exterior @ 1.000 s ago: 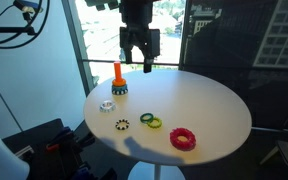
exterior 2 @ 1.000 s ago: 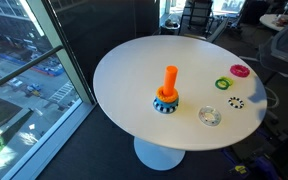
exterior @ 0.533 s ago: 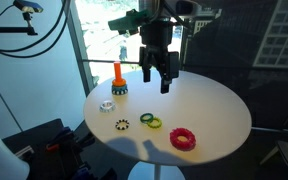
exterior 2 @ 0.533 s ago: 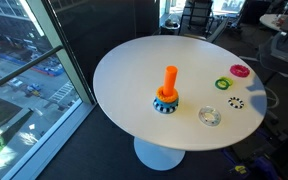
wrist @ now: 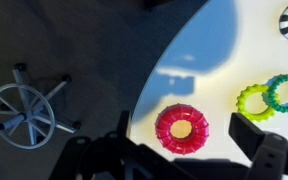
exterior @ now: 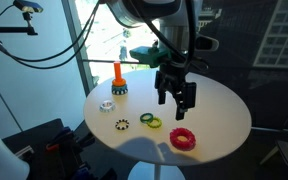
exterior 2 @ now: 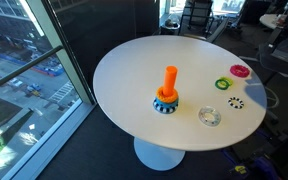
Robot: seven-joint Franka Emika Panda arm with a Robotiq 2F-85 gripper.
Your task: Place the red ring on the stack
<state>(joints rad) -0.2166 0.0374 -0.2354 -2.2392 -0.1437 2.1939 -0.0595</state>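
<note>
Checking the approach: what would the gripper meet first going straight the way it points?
Likely the red ring: the open gripper points down over it, and the wrist view shows it nearly centred ahead.

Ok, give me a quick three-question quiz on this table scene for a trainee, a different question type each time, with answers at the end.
1. Multiple choice: in the wrist view, which ring lies between the fingers of the gripper? A the red ring; B the white ring; C the yellow-green ring.
2. True or false: the orange peg of the stack already carries a ring.
3. Fill in: the gripper's jaws stand ___, holding nothing.

Key: 1 A. 2 true. 3 open.
</note>
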